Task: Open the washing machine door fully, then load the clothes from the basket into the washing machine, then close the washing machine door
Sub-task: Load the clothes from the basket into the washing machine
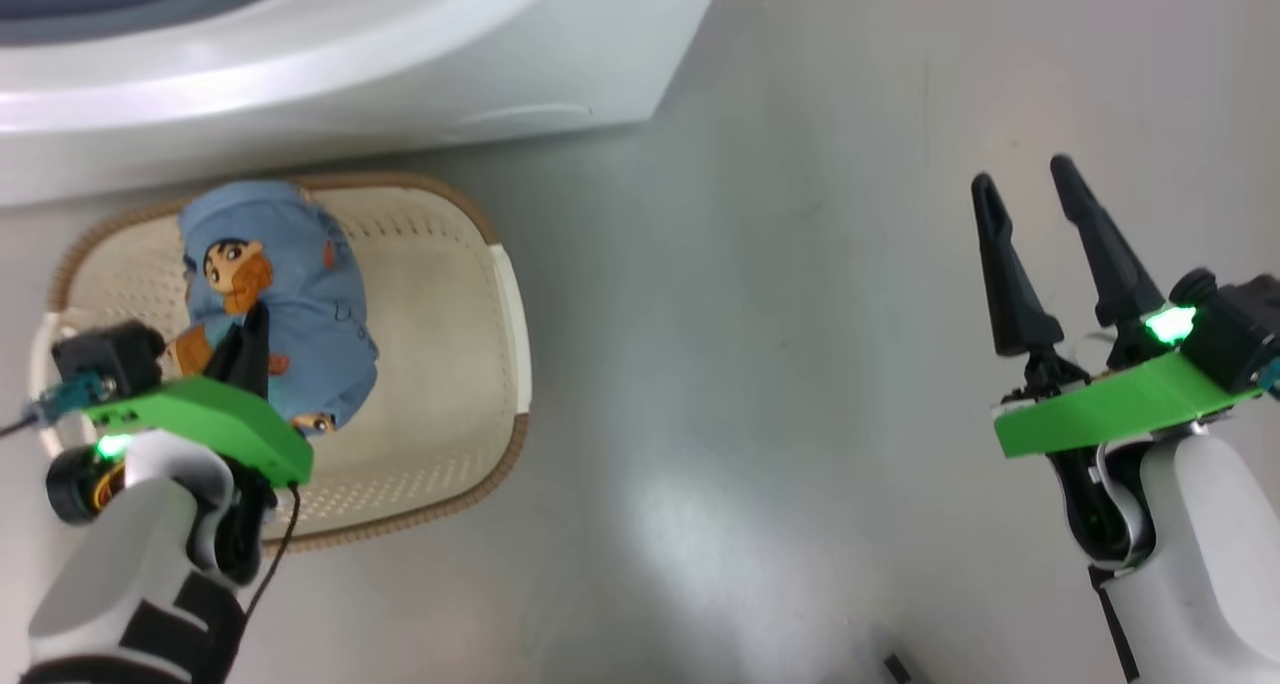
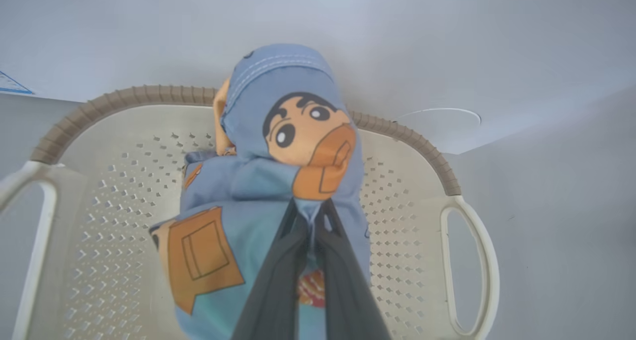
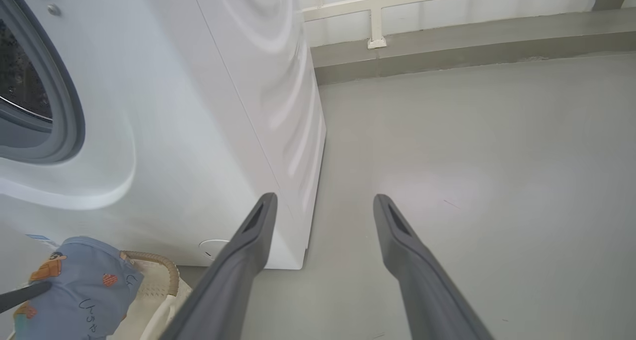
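Grey floor (image 1: 800, 364) carries one basket (image 1: 430, 364), just beside one washer (image 1: 400, 64). Your left end effector (image 2: 310, 204) is clamped on the one clothes bundle (image 1: 300, 294) in that basket; your right end effector (image 1: 1022, 171) stands open, well apart, over floor.

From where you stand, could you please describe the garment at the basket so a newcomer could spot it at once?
Find the white washing machine; on the grey floor before it sits a cream perforated basket with a brown rim. Bunched at its left side, pinched by the left claw, is the garment: blue fabric with a cartoon boy face and orange-brown patches, unlike the plain basket.
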Motion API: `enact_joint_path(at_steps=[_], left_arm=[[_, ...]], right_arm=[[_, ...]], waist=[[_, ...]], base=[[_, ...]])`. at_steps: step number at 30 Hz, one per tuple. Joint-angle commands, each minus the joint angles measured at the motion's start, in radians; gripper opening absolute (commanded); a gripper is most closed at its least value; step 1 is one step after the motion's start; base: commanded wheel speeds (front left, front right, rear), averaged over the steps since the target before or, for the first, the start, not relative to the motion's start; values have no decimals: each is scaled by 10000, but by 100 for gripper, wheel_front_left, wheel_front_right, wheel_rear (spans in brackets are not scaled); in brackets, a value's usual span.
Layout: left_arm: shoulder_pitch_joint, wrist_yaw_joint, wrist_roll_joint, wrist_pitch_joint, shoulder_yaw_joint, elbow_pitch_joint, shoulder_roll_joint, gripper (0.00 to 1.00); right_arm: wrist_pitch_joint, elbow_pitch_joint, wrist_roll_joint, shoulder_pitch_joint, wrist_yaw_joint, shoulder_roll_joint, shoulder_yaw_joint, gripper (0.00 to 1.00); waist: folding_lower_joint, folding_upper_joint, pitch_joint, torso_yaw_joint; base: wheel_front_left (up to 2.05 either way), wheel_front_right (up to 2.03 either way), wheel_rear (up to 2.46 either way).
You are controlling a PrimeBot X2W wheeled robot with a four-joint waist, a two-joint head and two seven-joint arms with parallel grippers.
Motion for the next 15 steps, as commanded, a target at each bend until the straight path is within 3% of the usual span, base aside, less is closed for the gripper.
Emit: enact_joint_path(at_steps=[1,15], left_arm=[[438,-23,276,-65,476,-256,313,0],[2361,-23,2266,-65,2626,-2418,0,0]], right_arm=[[-48,-136,32,492,16,-104,155,100],[-48,211,233,1764,16,-346,60,100]], waist=[[0,0,-824,322],[0,0,-3058,710]], base=[[0,0,0],[0,0,0]])
